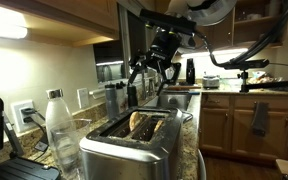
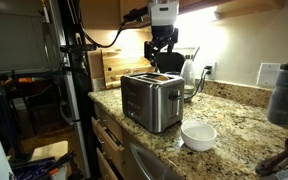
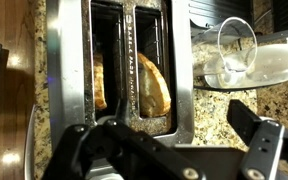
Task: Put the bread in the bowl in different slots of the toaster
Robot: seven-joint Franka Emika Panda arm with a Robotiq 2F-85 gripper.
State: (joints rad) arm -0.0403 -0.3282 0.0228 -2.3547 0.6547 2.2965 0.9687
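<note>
The steel toaster (image 1: 124, 148) stands on the granite counter and shows in both exterior views (image 2: 151, 102). In the wrist view the toaster (image 3: 182, 70) holds one golden-brown bread slice (image 3: 152, 85) in one slot and another slice (image 3: 99, 82) in the other slot. Both slices stick up from the toaster in an exterior view (image 1: 147, 124). The white bowl (image 2: 198, 135) stands empty in front of the toaster. My gripper (image 3: 169, 150) is open and empty, hanging just above the toaster's end (image 2: 162, 60).
A clear plastic bottle with a white cap (image 1: 59, 125) stands beside the toaster. A clear jug (image 3: 234, 55) sits on the counter behind the toaster. A grey bottle (image 2: 284, 92) stands near the wall. The counter edge drops off by the cabinets (image 2: 109, 130).
</note>
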